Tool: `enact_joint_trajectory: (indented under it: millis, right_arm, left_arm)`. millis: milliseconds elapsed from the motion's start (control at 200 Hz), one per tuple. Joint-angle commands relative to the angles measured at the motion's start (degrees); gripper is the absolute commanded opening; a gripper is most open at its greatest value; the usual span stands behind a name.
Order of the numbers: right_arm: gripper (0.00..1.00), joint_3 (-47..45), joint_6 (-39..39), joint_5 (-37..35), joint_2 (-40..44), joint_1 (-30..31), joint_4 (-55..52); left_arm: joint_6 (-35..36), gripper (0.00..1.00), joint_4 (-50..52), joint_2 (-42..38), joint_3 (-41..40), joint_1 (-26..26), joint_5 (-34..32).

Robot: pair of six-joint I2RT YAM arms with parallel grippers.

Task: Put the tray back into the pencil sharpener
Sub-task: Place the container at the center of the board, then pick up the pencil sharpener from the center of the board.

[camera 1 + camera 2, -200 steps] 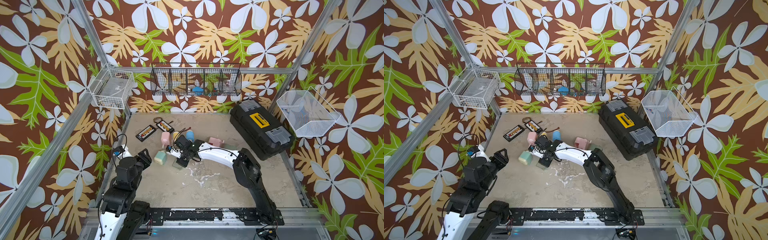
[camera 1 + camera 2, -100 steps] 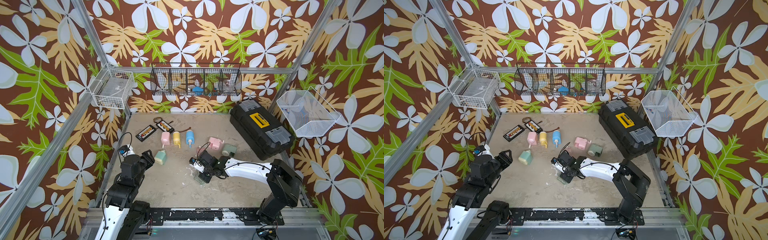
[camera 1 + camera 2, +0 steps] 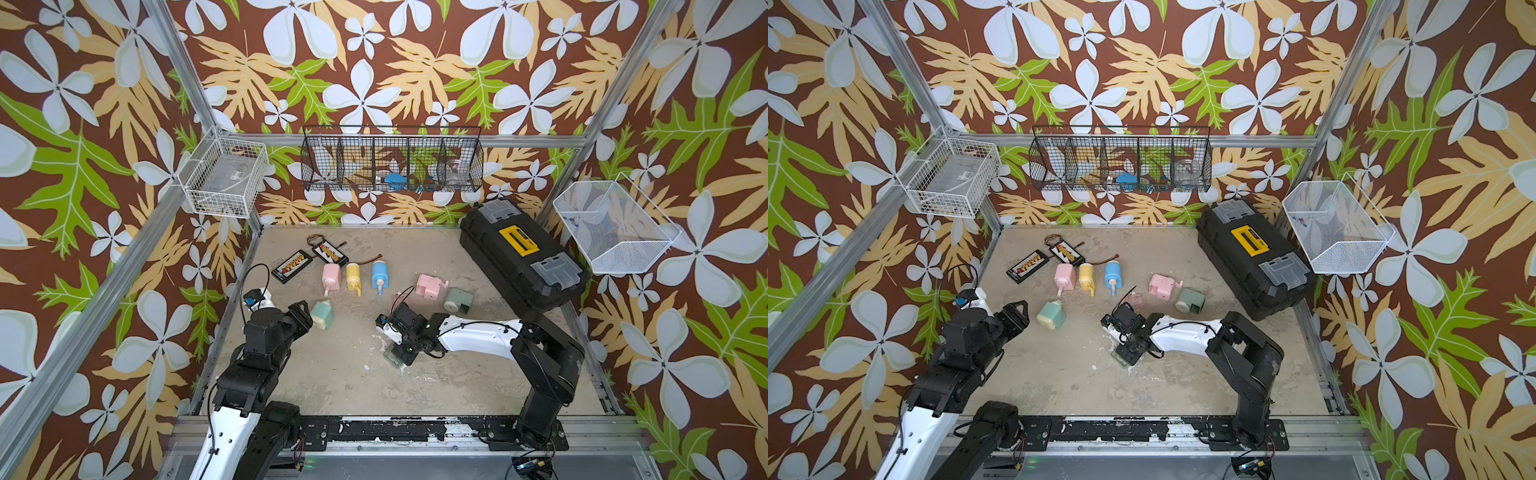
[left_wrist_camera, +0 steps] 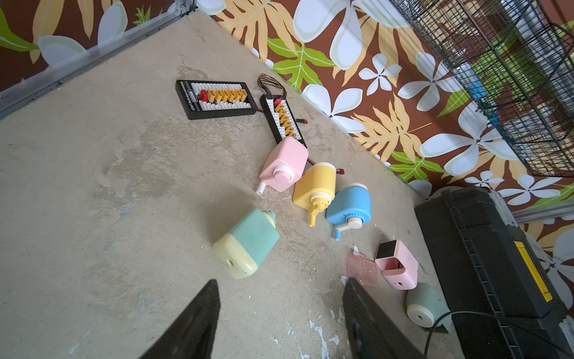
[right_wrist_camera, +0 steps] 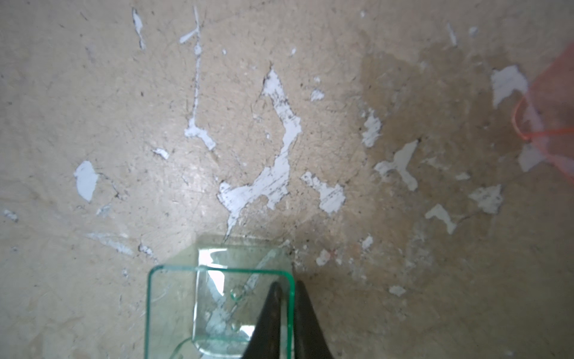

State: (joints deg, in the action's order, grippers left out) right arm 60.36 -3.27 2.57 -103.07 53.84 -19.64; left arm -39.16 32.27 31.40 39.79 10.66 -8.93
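The tray (image 5: 217,310), of clear green plastic, now seems to rest on the table (image 3: 332,386) in the front middle, well apart from every sharpener. One second ago the right gripper (image 5: 287,284) had it far to the left, just beside the teal sharpener (image 3: 322,314). Since then the arm has pulled back and brought the tray here.

The jaws stand narrow, one finger inside the tray and one outside, with its wall between them. Whether they still press on it, I cannot tell. I think the gripper is setting the tray down, perhaps to take a better grip.

So the tray is not yet in any sharpener, and the insertion is still to do. The grey-green sharpener (image 3: 459,300) lies near, further back on the right. The left gripper (image 4: 281,281) is wide and holds nothing, as before.
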Motion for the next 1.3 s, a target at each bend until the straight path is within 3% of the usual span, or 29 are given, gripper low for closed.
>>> enact_joint_trajectory:
  millis: [0,155,355,546,966,1291]
  right_arm:
    - [0.29,1.0,-1.7,-0.9,1.4,0.0,-2.8]
    - [0.45,1.4,-4.6,-1.4,8.4,-0.1,-3.0]
    - [0.46,-5.1,-15.7,0.5,18.4,-0.1,4.3]
    - [0.46,-13.2,-24.1,-0.3,24.9,-0.1,10.1]
    - [0.52,-16.2,-25.0,-5.0,31.2,-1.0,8.7]
    - [0.53,-17.6,-25.4,-4.3,32.1,-2.1,8.0]
  left_arm:
    - [1.4,0.65,-2.2,0.8,-0.1,0.0,0.7]
    - [2.8,0.66,-3.5,2.7,-1.4,0.0,2.9]
    - [6.3,0.71,-4.8,7.1,-2.9,0.0,5.9]
    - [11.1,0.77,-4.4,17.7,1.2,0.0,7.7]
    - [25.0,0.88,2.9,39.8,14.5,0.0,4.2]
    - [29.2,0.89,5.9,48.0,15.6,0.0,-0.4]
